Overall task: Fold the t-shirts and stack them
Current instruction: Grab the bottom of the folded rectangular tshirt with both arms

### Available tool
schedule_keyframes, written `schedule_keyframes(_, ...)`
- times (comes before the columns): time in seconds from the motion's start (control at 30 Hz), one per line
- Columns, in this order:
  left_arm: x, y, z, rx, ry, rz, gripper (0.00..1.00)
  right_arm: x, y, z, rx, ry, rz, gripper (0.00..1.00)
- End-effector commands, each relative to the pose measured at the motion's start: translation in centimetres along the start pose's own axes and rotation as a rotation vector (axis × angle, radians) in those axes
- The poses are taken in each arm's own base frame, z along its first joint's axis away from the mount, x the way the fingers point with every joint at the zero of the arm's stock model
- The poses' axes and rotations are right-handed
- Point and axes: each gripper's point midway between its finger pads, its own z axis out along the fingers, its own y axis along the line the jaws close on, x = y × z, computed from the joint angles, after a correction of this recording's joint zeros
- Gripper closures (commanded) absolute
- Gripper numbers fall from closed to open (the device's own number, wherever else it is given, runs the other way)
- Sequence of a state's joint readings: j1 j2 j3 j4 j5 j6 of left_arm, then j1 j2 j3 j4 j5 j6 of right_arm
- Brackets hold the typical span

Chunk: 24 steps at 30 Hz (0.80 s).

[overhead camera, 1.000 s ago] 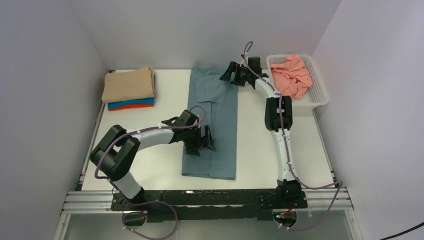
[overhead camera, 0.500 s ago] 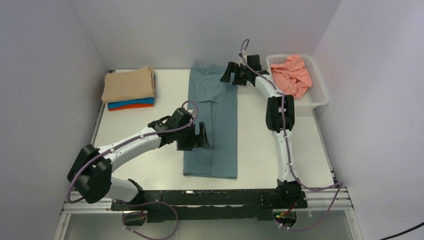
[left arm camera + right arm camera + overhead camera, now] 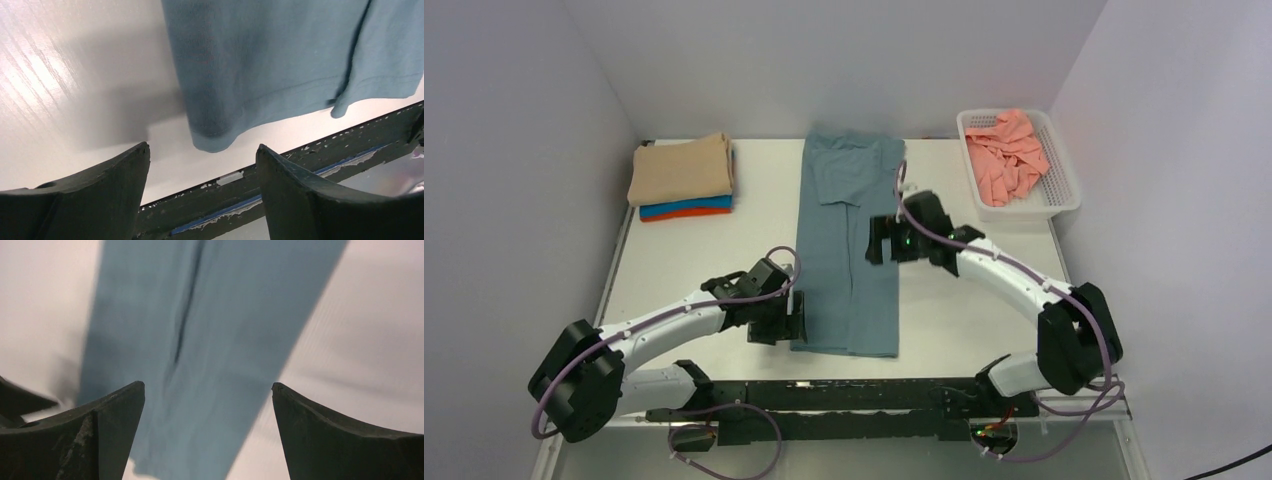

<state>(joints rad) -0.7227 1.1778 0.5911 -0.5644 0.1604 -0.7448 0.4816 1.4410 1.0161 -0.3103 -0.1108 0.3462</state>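
Note:
A teal-grey t-shirt [image 3: 849, 240] lies folded into a long strip down the middle of the table. My left gripper [image 3: 796, 320] is open and empty just left of the strip's near left corner. That corner shows in the left wrist view [image 3: 212, 142], just ahead of the jaws. My right gripper [image 3: 877, 240] is open and empty above the strip's right edge near its middle. The strip shows blurred in the right wrist view [image 3: 210, 365]. A folded stack with a tan t-shirt [image 3: 681, 168] over a blue one [image 3: 686, 206] and an orange one [image 3: 689, 214] sits at the back left.
A white perforated basket [image 3: 1061, 175] at the back right holds a crumpled salmon pink t-shirt [image 3: 1004, 155]. The black rail at the table's near edge [image 3: 310, 160] runs just beyond my left gripper. White walls stand close on the left, back and right.
My left gripper has drawn back toward the near edge, to the strip's near left corner. My right arm has swung from the collar end at the back down to the strip's middle.

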Motion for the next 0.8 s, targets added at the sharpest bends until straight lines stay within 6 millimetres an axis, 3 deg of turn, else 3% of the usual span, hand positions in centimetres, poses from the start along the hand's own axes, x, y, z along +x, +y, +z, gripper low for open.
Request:
schedule_keyframes(0.0, 0.4, -0.6, 0.4, 0.041, -0.011, 0.031, 0.24, 8.5, -1.1, -1.5, 0.102, 0.133, 0.091, 0.0)
schedule_keyframes(0.13, 0.8, 0.6, 1.6, -0.011, 0.003, 0.008, 0.36, 13.3, 1.6, -3.4, 0.023, 0.215, 0.075, 0.04)
schedule_keyframes(0.23, 0.7, 0.9, 2.2, -0.037, 0.006, -0.004, 0.49, 16.5, 2.3, -4.8, 0.025, 0.289, 0.052, 0.07)
schedule_keyframes(0.33, 0.6, 1.1, 2.7, -0.044, 0.0, -0.018, 0.58, 19.6, 3.5, -5.4, -0.009, 0.365, 0.028, 0.15)
schedule_keyframes(0.4, 0.6, 1.5, 2.9, -0.067, 0.002, -0.023, 0.7, 21.3, 3.7, -5.6, -0.003, 0.409, 0.029, 0.22)
schedule_keyframes(0.6, 1.1, 1.9, 3.2, -0.076, 0.021, -0.029, 0.99, 24.0, 2.3, -5.7, 0.092, 0.467, 0.038, 0.36)
schedule_keyframes(0.77, 1.5, 2.2, 3.1, -0.085, 0.031, -0.034, 1.0, 24.5, 1.1, -5.2, 0.164, 0.458, 0.057, 0.52)
